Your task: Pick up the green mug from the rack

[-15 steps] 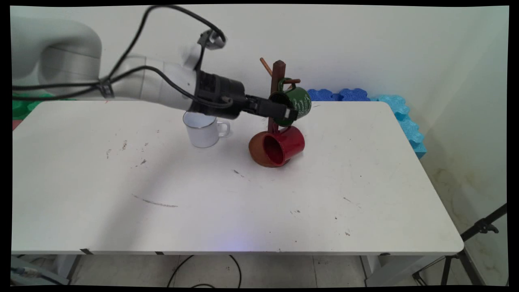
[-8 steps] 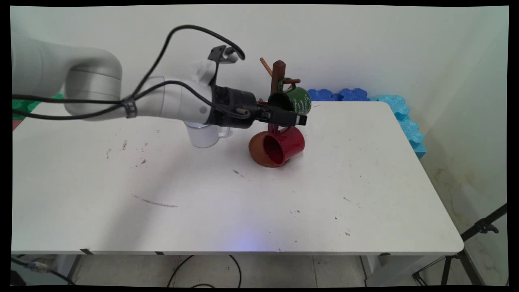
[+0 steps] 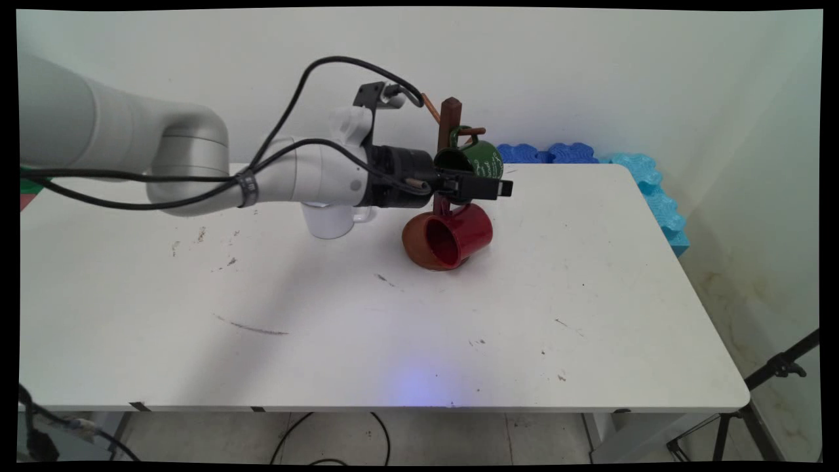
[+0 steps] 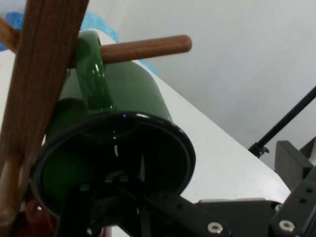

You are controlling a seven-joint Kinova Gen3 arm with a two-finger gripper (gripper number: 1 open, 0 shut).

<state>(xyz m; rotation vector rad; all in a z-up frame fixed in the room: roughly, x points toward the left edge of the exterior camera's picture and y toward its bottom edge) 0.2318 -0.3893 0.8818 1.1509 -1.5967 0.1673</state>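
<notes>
A dark green mug (image 3: 484, 162) hangs by its handle from a peg (image 4: 143, 48) of the brown wooden mug stand (image 3: 449, 128). My gripper (image 3: 501, 189) reaches in level from the left, just under and in front of that mug, and stands open with nothing in it. In the hand view the green mug's (image 4: 129, 94) dark mouth faces me from very close, with the stand's post (image 4: 42, 74) at the left and one finger (image 4: 295, 165) far off to the right. Below the gripper a red mug (image 3: 455, 235) hangs by its handle from a low peg of the stand.
A white enamel mug (image 3: 330, 221) stands upright behind the arm's wrist, left of the stand. Blue foam pieces (image 3: 645, 174) line the table's far right edge. A tripod leg (image 3: 780, 367) stands off the table's right front corner.
The gripper has left the green mug's rim, dropped a little and slid right beneath it. The arm has reached further right. The mug stays hanging on its peg.
</notes>
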